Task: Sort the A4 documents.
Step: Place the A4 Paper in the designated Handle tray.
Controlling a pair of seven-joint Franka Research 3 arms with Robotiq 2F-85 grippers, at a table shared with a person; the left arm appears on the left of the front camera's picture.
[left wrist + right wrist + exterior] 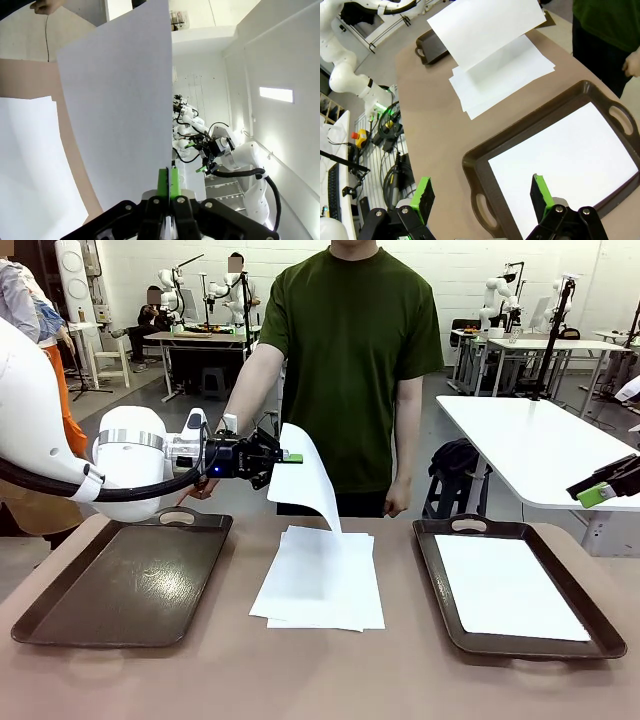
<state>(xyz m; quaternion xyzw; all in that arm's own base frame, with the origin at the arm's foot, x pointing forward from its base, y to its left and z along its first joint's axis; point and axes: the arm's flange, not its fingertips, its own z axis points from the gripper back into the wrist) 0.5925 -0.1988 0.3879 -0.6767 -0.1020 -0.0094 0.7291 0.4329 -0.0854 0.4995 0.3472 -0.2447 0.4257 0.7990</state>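
Scene: a brown table [300,680] carries two dark trays with a loose pile of white A4 paper between them. A person [350,340] in a green top stands at the far side.
Left gripper [290,458]: clenched on one sheet, its green pads pinched together over the paper's edge.
Held sheet [305,480]: it hangs from the left gripper's pads and curls down and away from them. Its lower edge is at or just above the pile, and contact cannot be told.
Stack [320,580]: it lies below the left gripper, a little to its right, unevenly fanned with several sheets left.
Left tray [120,585]: it sits below the left gripper on that arm's own side and is bare.
Right gripper [482,192]: released, jaws spread wide with nothing between them, hovering above the table.
Right tray [470,165]: it sits directly beneath the right gripper's fingers.
Tray sheet [565,155]: it lies flat inside the right tray, below and beyond the right gripper's fingertips.
Step in hand: by the look of it, one sheet is being peeled off the stack for carrying to a tray. The sorting seems early.
Next move: likely raise the sheet clear of the stack, swing it over the bare left tray, lower it flat and let go. This calls for slow travel so that the limp paper neither folds nor drags its neighbours.
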